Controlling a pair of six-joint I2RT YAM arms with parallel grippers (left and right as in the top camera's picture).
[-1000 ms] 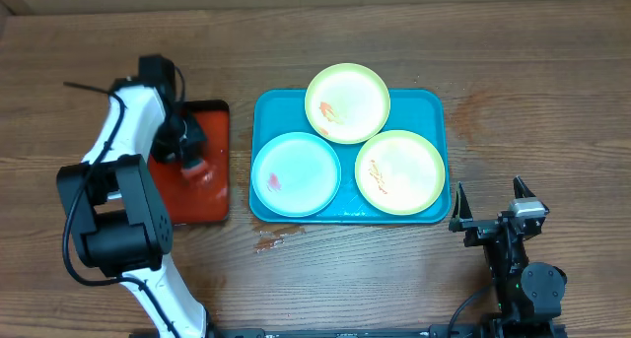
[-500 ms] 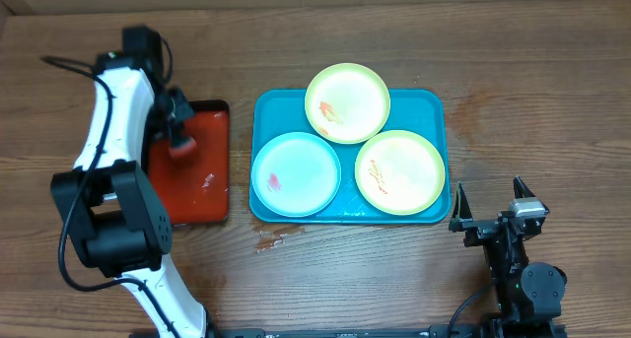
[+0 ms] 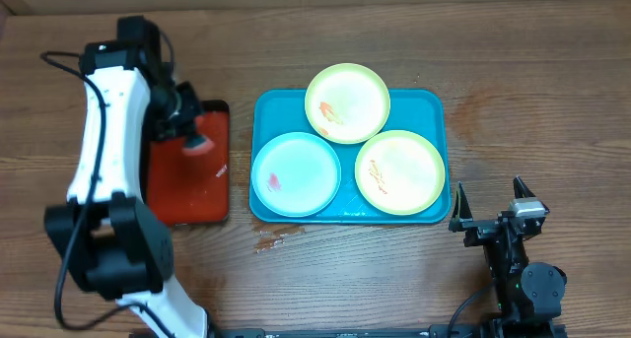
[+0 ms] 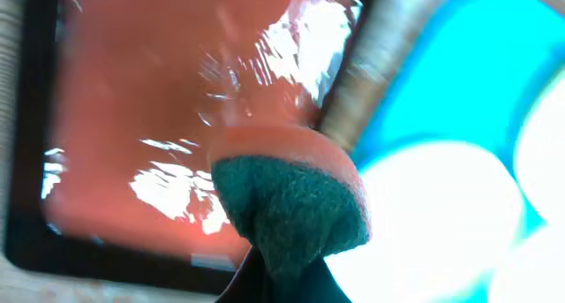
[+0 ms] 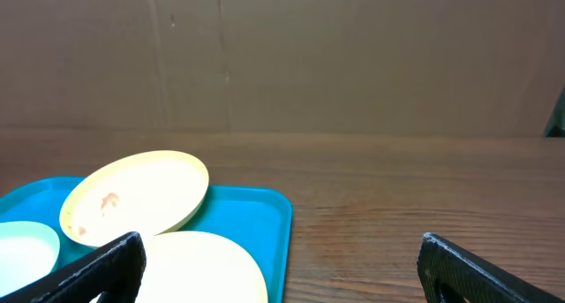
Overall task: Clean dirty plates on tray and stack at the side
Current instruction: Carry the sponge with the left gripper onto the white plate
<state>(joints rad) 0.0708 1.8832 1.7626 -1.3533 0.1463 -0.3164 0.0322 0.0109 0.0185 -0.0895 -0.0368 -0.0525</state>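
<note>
Three plates lie on the turquoise tray: a yellow-green plate at the back with an orange smear, a pale blue-white plate at the front left with a red smear, and a yellow-green plate at the front right with smears. My left gripper is shut on an orange sponge with a green scrub face, held above the red tray, left of the turquoise tray. My right gripper is open and empty at the table's front right; its view shows the tray and plates.
The red tray with a black rim has wet glints on it. A small wet smear marks the wood in front of the turquoise tray. A cardboard wall stands behind the table.
My left gripper has lifted the sponge off the red tray, swung toward the back left, then come right toward the turquoise tray. The right arm has not moved.
</note>
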